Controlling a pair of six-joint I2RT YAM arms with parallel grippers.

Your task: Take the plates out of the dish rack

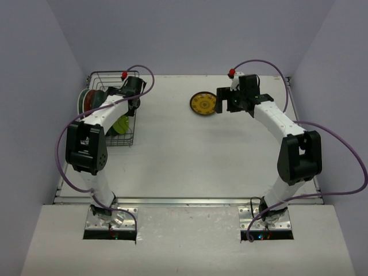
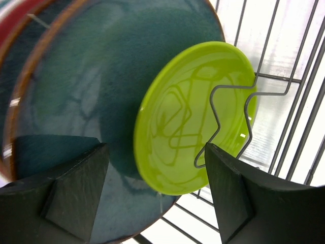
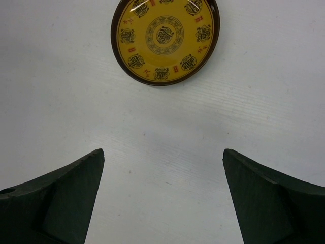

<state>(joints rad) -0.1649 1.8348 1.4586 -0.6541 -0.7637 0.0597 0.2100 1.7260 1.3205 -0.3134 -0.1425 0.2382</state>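
The black wire dish rack (image 1: 131,140) stands at the table's far left. In it stand red plates (image 1: 87,99), a bluish-teal plate (image 2: 86,91) and a small lime-green plate (image 2: 193,117), which also shows in the top view (image 1: 120,123). My left gripper (image 2: 157,152) is open inside the rack, its jaws on either side of the lime-green plate's lower edge, not touching it. The small yellow patterned plate (image 1: 203,103) lies flat on the table, also in the right wrist view (image 3: 165,38). My right gripper (image 3: 163,157) is open and empty just beside it.
An upright wire divider (image 2: 228,117) of the rack crosses in front of the lime-green plate. The rack's wire wall (image 2: 294,101) is close on the right of my left gripper. Purple cables loop off both arms.
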